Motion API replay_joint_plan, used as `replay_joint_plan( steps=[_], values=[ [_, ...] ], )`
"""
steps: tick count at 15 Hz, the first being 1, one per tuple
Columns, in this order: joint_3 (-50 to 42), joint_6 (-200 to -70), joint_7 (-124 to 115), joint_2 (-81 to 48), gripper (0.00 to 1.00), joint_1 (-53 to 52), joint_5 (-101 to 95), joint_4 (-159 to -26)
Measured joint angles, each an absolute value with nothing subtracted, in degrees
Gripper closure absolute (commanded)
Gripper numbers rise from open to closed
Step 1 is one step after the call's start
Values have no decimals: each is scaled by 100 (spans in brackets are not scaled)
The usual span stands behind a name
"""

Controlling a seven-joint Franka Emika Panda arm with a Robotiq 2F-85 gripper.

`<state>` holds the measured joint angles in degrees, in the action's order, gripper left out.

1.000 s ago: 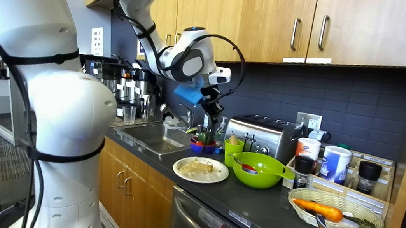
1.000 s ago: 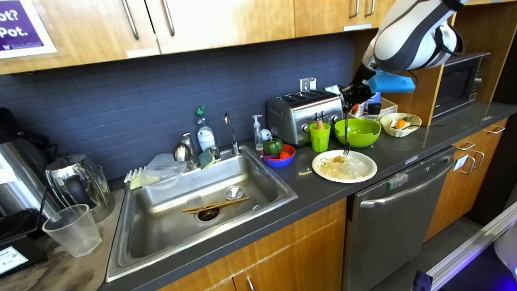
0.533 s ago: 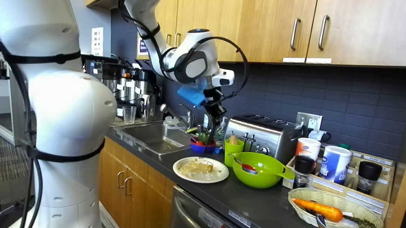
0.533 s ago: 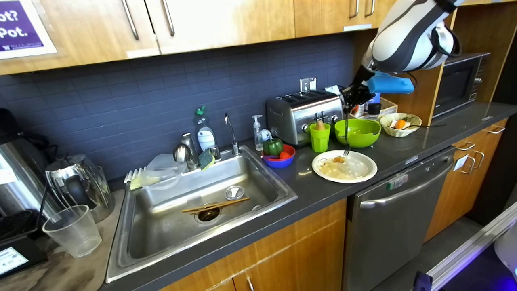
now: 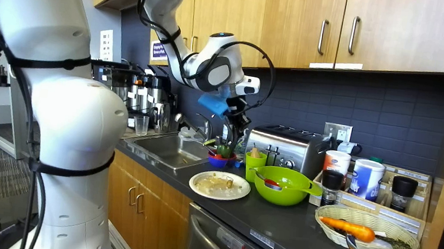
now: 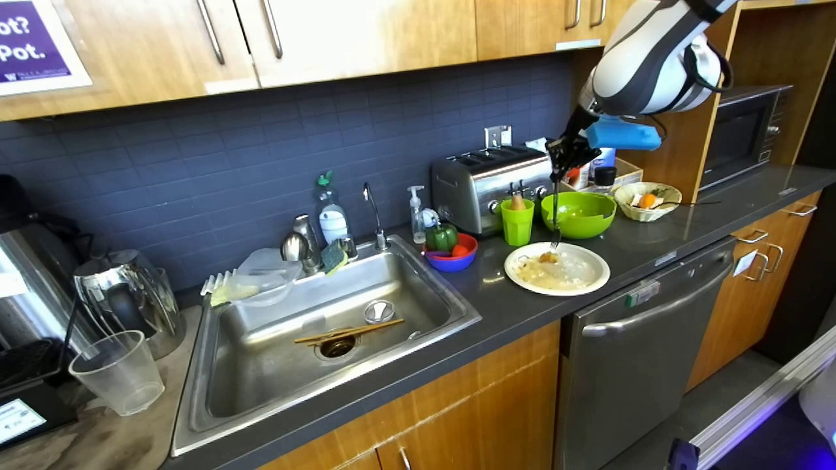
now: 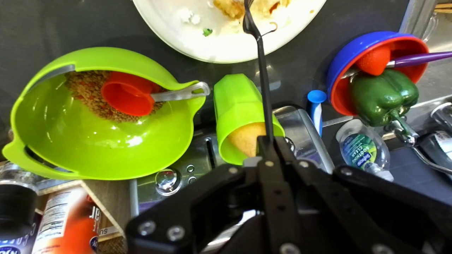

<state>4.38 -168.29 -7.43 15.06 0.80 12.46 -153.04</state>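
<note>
One fork (image 7: 263, 67), hanging downward near the plate (image 7: 226, 53): my end effector (image 7: 270, 141) is pinching it. Latest change: I am shifting slightly toward the toaster (image 6: 486, 186), the fork apparently travelling without slipping.

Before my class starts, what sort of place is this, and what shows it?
A kitchen, possibly a shared workplace one, though that is a guess. Three things show it: the rectangular silver metal sink set in the dark grey counter, the boxy silver-and-black toaster, and the boxy black microwave.
</note>
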Motion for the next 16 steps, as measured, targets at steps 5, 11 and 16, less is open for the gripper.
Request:
replay_joint_plan(
  steps=[5, 11, 16],
  values=[
    [375, -16843, -747, 1381, 99, 83, 1246, -15267],
    [317, -16848, -748, 1299, 99, 83, 1246, -15206],
    [298, -16848, -748, 1234, 99, 83, 1246, -15133]
  ],
)
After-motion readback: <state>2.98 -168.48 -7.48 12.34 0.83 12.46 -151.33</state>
